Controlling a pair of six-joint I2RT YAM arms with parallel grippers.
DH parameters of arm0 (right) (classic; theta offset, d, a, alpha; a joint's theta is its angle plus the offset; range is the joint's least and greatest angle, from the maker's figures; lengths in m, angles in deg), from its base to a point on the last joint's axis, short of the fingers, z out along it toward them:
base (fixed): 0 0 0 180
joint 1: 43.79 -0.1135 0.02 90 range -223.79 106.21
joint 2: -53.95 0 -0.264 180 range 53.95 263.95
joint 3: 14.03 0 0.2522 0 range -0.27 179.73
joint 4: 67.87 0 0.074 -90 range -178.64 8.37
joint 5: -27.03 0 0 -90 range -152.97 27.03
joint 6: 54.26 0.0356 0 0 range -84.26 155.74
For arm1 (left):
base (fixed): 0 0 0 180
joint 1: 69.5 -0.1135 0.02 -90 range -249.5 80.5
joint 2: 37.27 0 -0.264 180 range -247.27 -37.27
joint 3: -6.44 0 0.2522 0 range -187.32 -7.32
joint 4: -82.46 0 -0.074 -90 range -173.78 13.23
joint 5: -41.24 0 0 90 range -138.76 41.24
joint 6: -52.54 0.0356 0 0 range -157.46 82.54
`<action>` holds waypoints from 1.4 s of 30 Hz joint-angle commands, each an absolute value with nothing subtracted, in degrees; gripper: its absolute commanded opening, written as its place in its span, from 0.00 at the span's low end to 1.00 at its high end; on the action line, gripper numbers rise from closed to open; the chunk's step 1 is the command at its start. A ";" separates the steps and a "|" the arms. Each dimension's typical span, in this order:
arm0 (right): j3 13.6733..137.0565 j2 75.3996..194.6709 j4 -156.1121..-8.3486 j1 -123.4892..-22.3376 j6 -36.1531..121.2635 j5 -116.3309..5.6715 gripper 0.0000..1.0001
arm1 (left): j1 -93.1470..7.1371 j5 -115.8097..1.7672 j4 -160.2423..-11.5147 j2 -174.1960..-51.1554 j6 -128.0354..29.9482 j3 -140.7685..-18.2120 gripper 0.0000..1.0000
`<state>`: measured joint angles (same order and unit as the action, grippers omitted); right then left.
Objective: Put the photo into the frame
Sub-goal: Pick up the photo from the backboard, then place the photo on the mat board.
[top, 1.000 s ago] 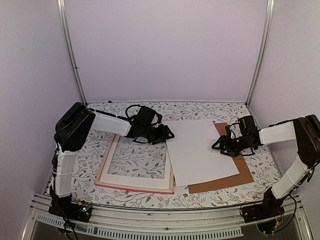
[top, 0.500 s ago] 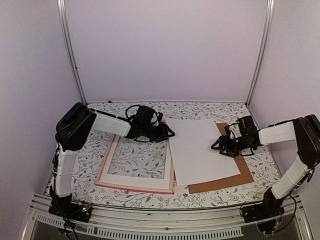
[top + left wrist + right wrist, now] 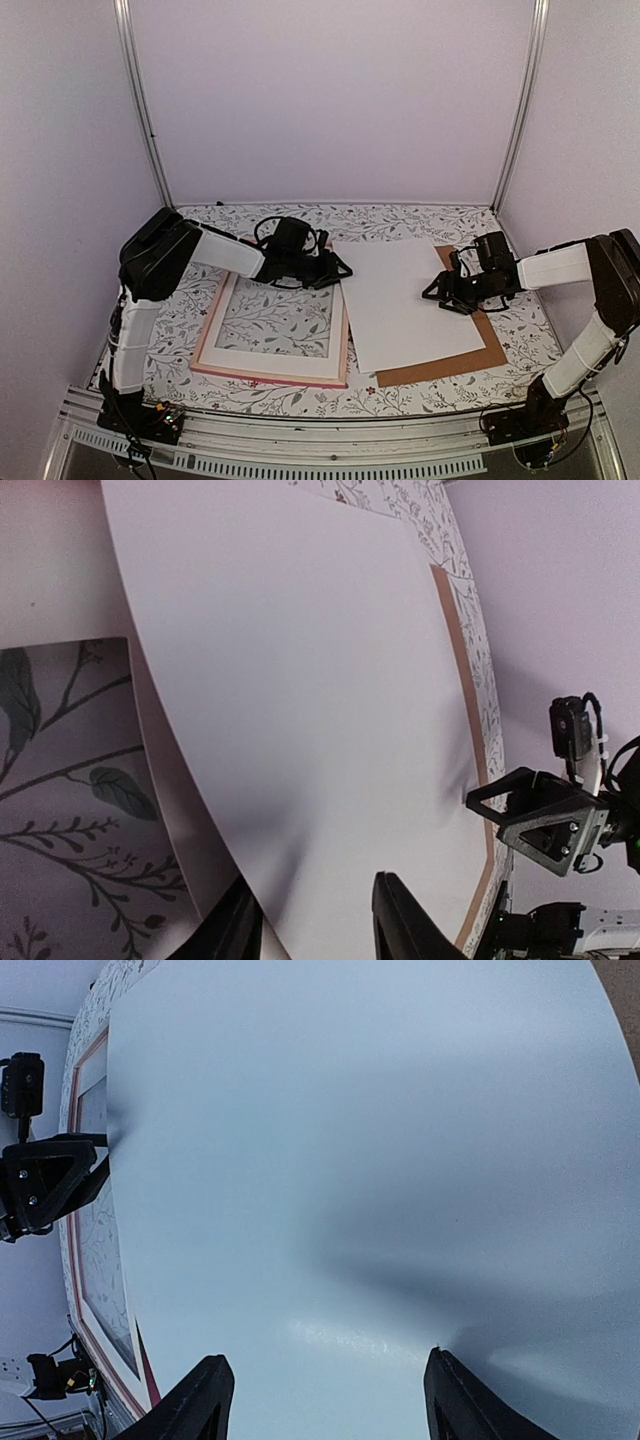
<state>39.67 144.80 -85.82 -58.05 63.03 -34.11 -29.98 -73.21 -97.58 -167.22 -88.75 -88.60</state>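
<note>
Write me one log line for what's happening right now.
left pincer: open at left edge of photo | right pincer: open at right edge | photo: white side up, overlapping right edge of frame, not yet in

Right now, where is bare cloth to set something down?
Free: the far strip behind the sheet, the near strip before frame and backing. Crowded: the middle, left gripper and right gripper at the sheet's edges.

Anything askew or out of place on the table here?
The white sheet lies skewed: its left edge overlaps the right side of the pink frame, and the rest lies on the brown backing board. Nothing looks damaged.
</note>
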 commanded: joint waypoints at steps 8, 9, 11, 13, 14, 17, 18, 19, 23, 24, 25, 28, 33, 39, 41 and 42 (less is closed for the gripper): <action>39.22 145.51 -85.27 -58.40 62.99 -34.14 0.69 | -28.56 -74.49 -101.40 -169.47 -88.89 -90.88 0.28; 39.20 145.53 -85.30 -58.39 62.92 -34.14 0.69 | -28.50 -74.43 -101.40 -169.66 -88.80 -91.20 0.25; 39.16 145.45 -85.38 -58.38 62.94 -34.19 0.69 | -28.44 -74.23 -101.45 -169.81 -88.73 -91.55 0.20; 39.19 145.42 -85.50 -58.43 62.82 -34.23 0.69 | -28.45 -74.10 -101.44 -169.81 -88.44 -91.86 0.15; 39.19 145.44 -85.50 -58.38 62.81 -34.23 0.69 | -28.45 -73.97 -101.39 -169.76 -88.33 -92.02 0.12; 39.31 145.19 -85.77 -58.38 62.81 -34.31 0.69 | -28.52 -74.24 -101.13 -169.32 -87.52 -92.22 0.01; 39.47 145.04 -86.10 -58.44 62.81 -34.39 0.69 | -28.54 -74.41 -101.02 -168.96 -87.25 -92.05 0.00; 39.72 144.65 -86.82 -58.45 62.72 -34.60 0.69 | -28.69 -74.79 -100.94 -168.41 -87.04 -91.82 0.00; 42.19 142.04 -91.16 -58.40 61.48 -35.72 0.70 | -29.72 -78.07 -98.16 -165.56 -85.33 -91.24 0.00; 43.10 141.30 -92.55 -58.40 61.16 -35.99 0.70 | -30.21 -79.56 -96.61 -164.73 -84.65 -91.33 0.00; 44.11 140.33 -93.93 -58.41 60.66 -36.24 0.70 | -30.82 -81.02 -94.94 -163.77 -83.86 -91.22 0.00; 47.13 136.92 -97.70 -58.45 59.48 -37.15 0.71 | -32.73 -84.24 -89.57 -160.06 -80.69 -90.20 0.00; 50.82 134.08 -101.56 -58.41 58.12 -38.81 0.71 | -36.29 -89.73 -78.34 -152.99 -74.24 -87.94 0.00; 51.41 134.93 -103.05 -58.38 56.82 -40.95 0.71 | -41.31 -87.83 -62.89 -146.66 -63.90 -87.95 0.00; 51.26 135.61 -102.88 -58.46 56.52 -41.21 0.71 | -43.14 -87.14 -58.04 -145.40 -60.23 -88.36 0.00; 51.17 135.96 -102.76 -58.44 56.37 -41.26 0.71 | -44.01 -86.57 -55.74 -144.97 -58.44 -88.69 0.00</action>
